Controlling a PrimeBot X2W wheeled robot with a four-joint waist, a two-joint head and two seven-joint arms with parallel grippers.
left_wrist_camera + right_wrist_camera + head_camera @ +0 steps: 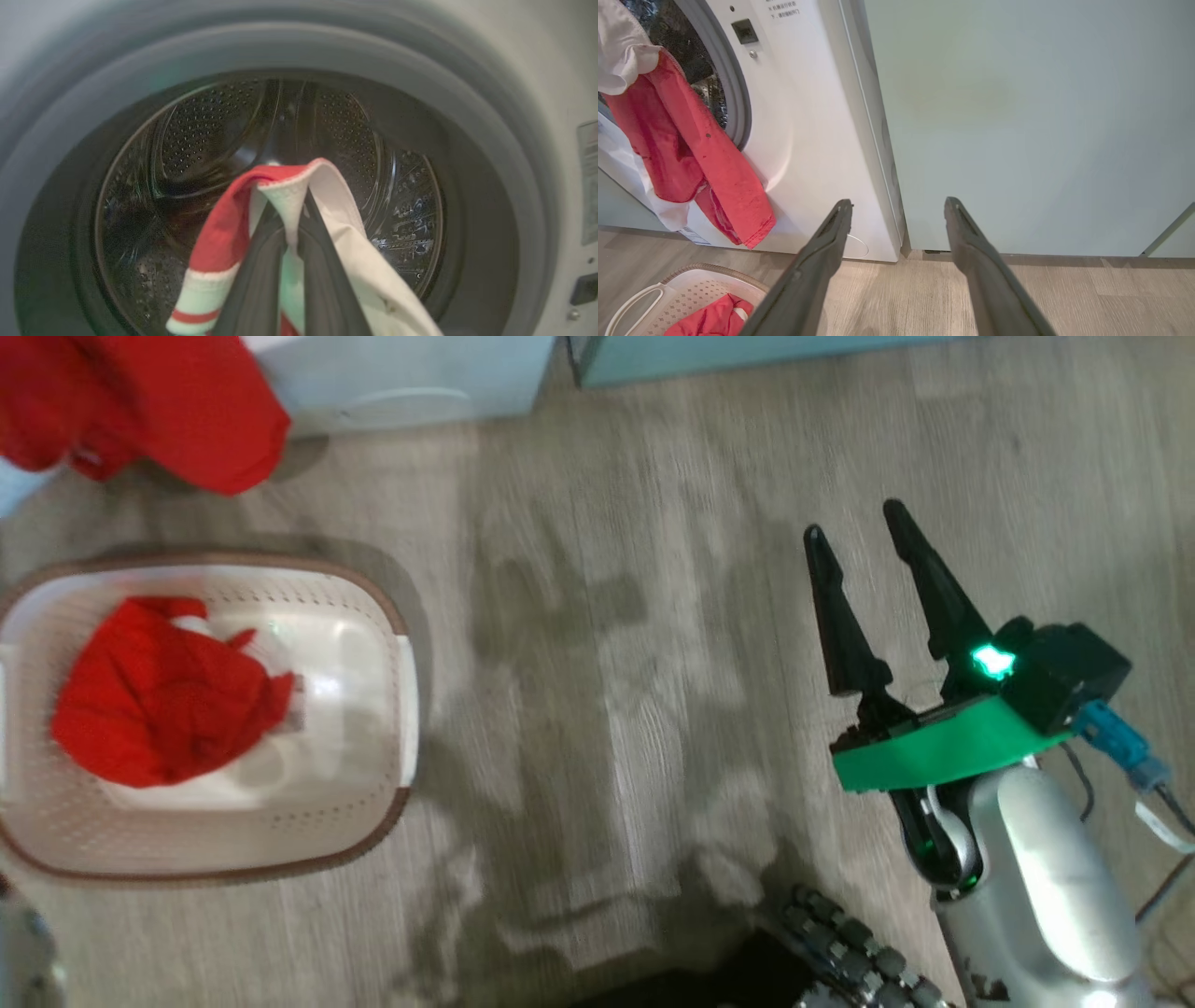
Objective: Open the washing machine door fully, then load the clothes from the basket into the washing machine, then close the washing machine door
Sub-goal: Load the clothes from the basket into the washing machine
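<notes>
My left gripper point(289, 210) is clamped tight on a fold of a soft red and white fabric garment point(224, 233), its white trim pinched between my dark fingers point(257, 280). I hold it right at the mouth of the white front-loading washing machine point(537, 56), where a grey rubber gasket point(299, 46) rings the perforated steel drum point(196, 140); the rest of the cloth hangs down outside the opening over the machine's front, its lower hem clear of the floor. Below it, on the grey wood-look floor point(607, 709) near the machine's foot, stands the cream-white perforated plastic basket with a brown woven-look rim point(280, 583), and a crumpled bundle of red fabric point(159, 709) lies against its left wall. Further right my right gripper point(854, 523) hovers over the floor, jaws spread wide and holding nothing, pointing towards the pale green flat-fronted cabinet point(1017, 116) just beside the machine's right edge
</notes>
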